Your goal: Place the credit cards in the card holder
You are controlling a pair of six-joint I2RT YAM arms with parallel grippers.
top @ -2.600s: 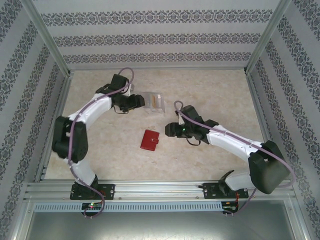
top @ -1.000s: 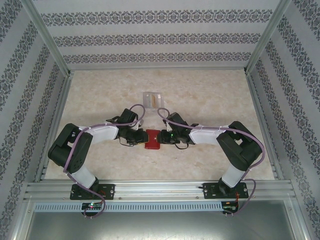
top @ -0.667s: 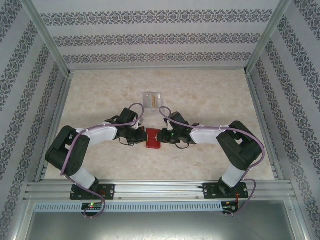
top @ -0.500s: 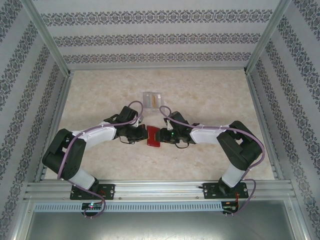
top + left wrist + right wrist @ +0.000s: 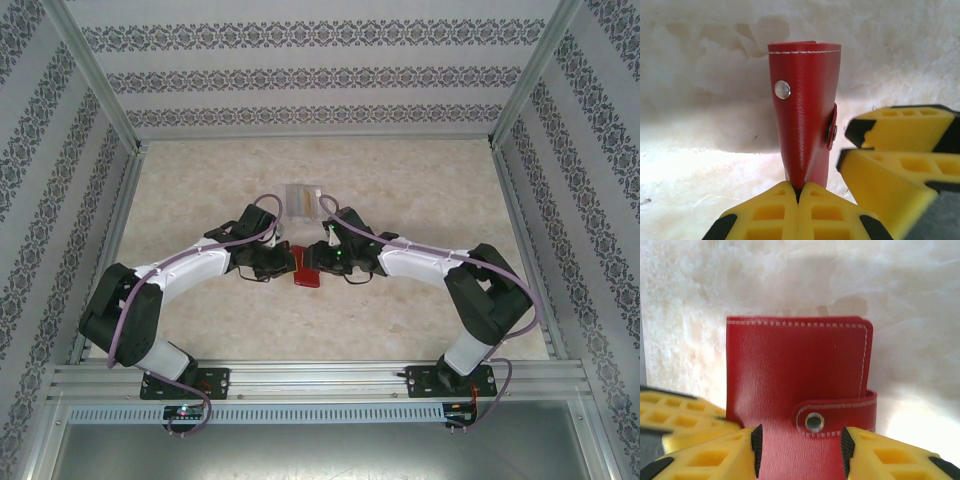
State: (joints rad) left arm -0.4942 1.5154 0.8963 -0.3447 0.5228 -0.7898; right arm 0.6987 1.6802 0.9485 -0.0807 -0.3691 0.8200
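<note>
A clear case (image 5: pixel 302 198) with tan credit cards (image 5: pixel 309 201) lies just above centre of the top view on the marbled table (image 5: pixel 420 190), apart from both arms. Below it, between the 2 wrists, is the closed red card holder (image 5: pixel 307 274). Its long axis runs vertically in the left wrist frame and its snap tab (image 5: pixel 835 415) is fastened. Both arms bend inward and meet at centre. The left gripper (image 5: pixel 799 193) is clamped on the holder's left edge. The right gripper (image 5: pixel 799 450) has its jaws apart either side of the tab, gripping nothing
</note>
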